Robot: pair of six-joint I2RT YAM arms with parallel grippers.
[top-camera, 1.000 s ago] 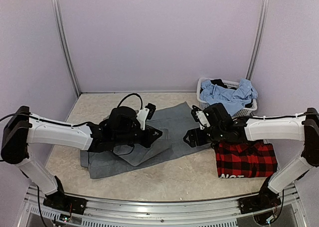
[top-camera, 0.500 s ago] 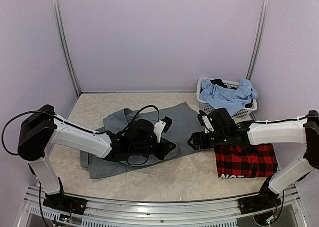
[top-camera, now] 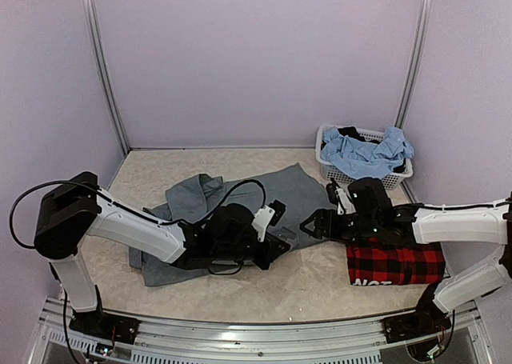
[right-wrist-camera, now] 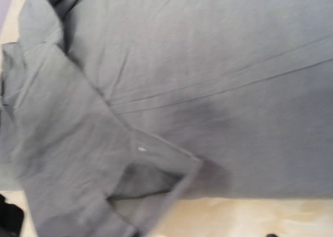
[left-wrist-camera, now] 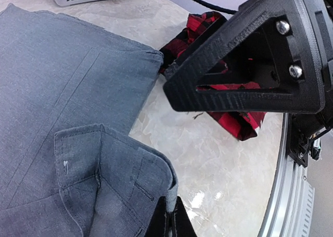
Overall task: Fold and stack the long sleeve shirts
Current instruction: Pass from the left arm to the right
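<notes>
Though masked by the arm from above, confirmed at the left wrist: left gripper clenched on a folded edge of the grey shirt, spread mid-table. Right gripper released, over the shirt's right edge, beside the folded plaid shirt. Bare table along the near edge.

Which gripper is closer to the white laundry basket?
Right. The right gripper hangs in front and left of the laundry basket; the left gripper, pinching the grey shirt, lies farther that way.
</notes>
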